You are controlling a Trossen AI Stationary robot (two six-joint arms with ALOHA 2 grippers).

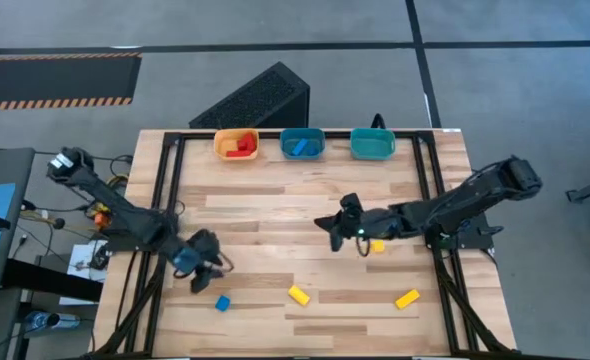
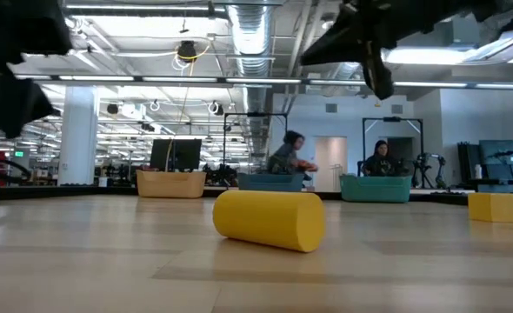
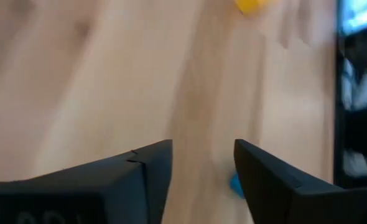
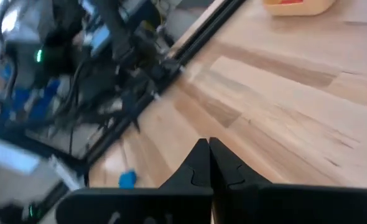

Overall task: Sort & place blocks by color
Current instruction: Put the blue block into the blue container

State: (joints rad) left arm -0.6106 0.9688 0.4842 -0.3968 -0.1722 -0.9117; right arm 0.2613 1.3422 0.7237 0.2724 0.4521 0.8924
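Three bins are sitting in a row along the upper edge of the bench (image 1: 305, 200) in the high view. The orange bin (image 1: 237, 145) on the left is holding red blocks (image 1: 240, 148), the blue bin (image 1: 301, 144) in the middle is holding blue blocks (image 1: 298, 149), and the teal bin (image 1: 372, 145) on the right shows nothing inside from above.

Four blocks are lying loose on the bench. A blue block (image 1: 222, 302) is resting at the lower left of the frame, a yellow block (image 1: 298, 294) near the lower centre, another yellow block (image 1: 407, 298) at the lower right, and a third yellow block (image 1: 377, 245) just right of centre, partly hidden beside the right arm.

The left hand (image 1: 201, 270) is hanging over the lower left of the bench, just up and left of the blue block. In the left wrist view its fingers (image 3: 152, 171) are standing spread apart with bare wood between them, and a sliver of the blue block (image 3: 236, 184) is showing beside one finger.

The right hand (image 1: 333, 226) is reaching toward the middle of the frame, near the third yellow block. In the right wrist view its fingers (image 4: 199, 168) are pressed together with nothing between them.

In the low view, a yellow block (image 2: 269, 219) is filling the centre foreground, and people are sitting in the room behind.
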